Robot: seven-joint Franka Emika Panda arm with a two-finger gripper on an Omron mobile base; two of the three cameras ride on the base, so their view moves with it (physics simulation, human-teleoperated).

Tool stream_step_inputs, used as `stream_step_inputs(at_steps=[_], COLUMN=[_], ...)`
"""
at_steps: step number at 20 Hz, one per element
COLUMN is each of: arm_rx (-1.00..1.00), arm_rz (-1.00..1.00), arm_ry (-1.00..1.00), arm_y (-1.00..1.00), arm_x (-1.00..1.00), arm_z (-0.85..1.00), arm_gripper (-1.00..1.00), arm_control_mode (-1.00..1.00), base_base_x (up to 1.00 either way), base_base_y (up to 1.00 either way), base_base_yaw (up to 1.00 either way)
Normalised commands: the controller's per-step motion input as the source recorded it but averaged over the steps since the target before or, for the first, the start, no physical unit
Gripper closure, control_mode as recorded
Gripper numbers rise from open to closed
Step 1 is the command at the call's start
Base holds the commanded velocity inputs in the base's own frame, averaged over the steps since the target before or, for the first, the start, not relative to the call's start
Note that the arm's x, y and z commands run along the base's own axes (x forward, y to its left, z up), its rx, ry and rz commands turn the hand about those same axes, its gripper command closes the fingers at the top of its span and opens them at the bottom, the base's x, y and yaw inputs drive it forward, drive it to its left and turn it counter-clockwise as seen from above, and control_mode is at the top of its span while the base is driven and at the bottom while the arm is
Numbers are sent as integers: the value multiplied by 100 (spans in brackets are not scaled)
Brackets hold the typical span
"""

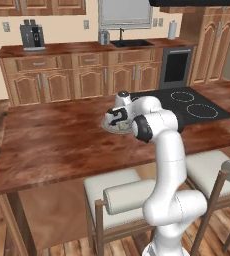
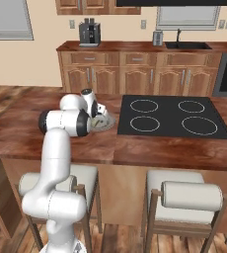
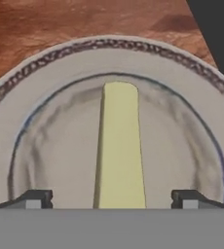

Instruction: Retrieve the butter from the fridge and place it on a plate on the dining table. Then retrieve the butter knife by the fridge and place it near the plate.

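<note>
Two white stools (image 1: 118, 197) stand at the dining table's (image 1: 52, 145) near edge; a black cooktop (image 2: 172, 116) lies just beside the plate (image 3: 50, 78); the butter (image 3: 119, 151) — a pale yellow stick — rests across the plate's middle; the gripper (image 3: 112, 199) hovers over it, fingers (image 3: 35, 199) spread wide either side, holding nothing.

The butter (image 3: 119, 146) lies in the middle of the plate (image 3: 46, 73), between the two fingertips (image 3: 36, 199) of the gripper (image 3: 112, 200), which stand apart on either side of it. The plate sits on the desk (image 1: 52, 140), just left of the cooktop (image 2: 174, 116). Two stools (image 1: 117, 192) stand at the desk's near edge. Behind the desk a counter (image 1: 62, 48) carries a coffee machine (image 1: 31, 35) and a sink (image 1: 132, 43).
</note>
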Motion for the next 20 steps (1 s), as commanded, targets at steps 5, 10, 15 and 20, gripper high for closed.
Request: stream_step_inputs(at_steps=[5, 10, 15, 20], arm_rx=[0, 0, 0, 1], arm_rz=[0, 0, 0, 0], arm_ry=[16, 24, 19, 23], arm_y=[-8, -5, -1, -20], arm_x=[-71, -100, -100, -100], arm_z=[62, 87, 54, 58], arm_gripper=[-100, -100, -100, -100], arm_control_mode=[-100, -100, -100, -100], base_base_x=[0, 0, 0, 0], base_base_y=[0, 0, 0, 0], base_base_yaw=[0, 0, 0, 0])
